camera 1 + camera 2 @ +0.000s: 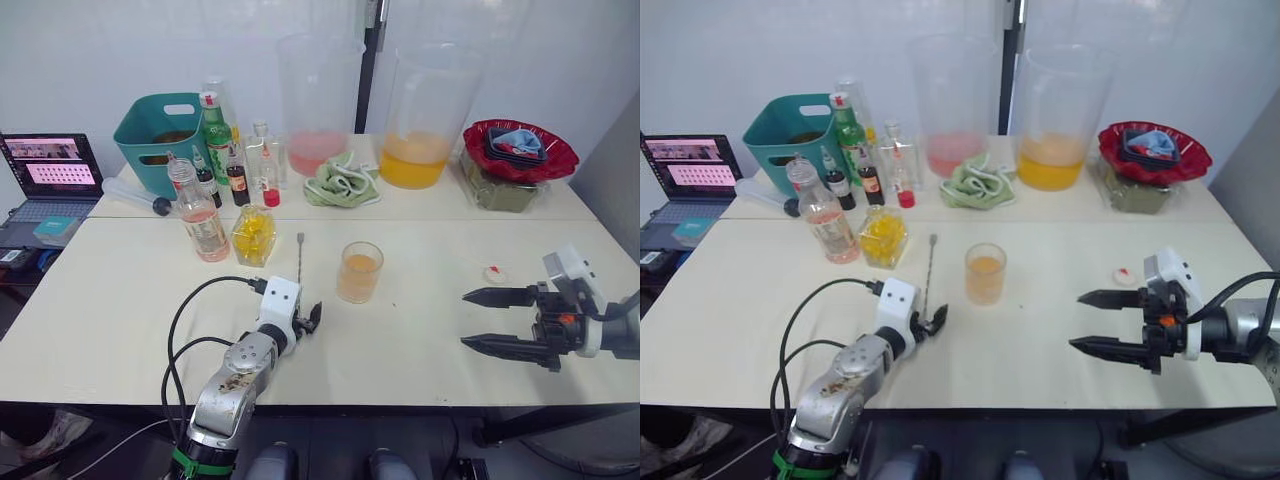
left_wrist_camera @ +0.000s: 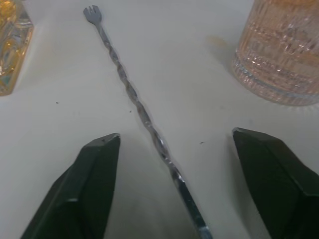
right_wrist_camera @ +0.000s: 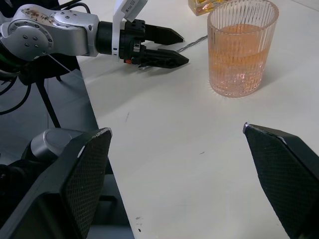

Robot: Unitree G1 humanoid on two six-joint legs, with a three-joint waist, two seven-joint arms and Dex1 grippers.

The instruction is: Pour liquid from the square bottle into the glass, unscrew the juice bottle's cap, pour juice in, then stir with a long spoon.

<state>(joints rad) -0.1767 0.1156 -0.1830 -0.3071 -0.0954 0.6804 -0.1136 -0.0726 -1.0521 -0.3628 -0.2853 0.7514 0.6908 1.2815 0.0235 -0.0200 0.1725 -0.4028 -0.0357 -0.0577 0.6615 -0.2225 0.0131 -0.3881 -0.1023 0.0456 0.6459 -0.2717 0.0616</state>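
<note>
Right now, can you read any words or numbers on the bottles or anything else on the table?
No text can be read anywhere.
Green bottle: has a label, too small to read.
Small dark bottles: labels blurred.
Laptop screen: pink panels, writing too small.
White cap: red mark, unreadable.

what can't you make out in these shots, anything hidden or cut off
- Spoon: its near end runs off the left wrist view's lower edge; in the head views the left tool covers that end.
- Glass: its rim is cut off by the left wrist view's top edge.
- Teal basket: the contents are too dark to tell.
- White cap: too small to read its red mark.
</note>
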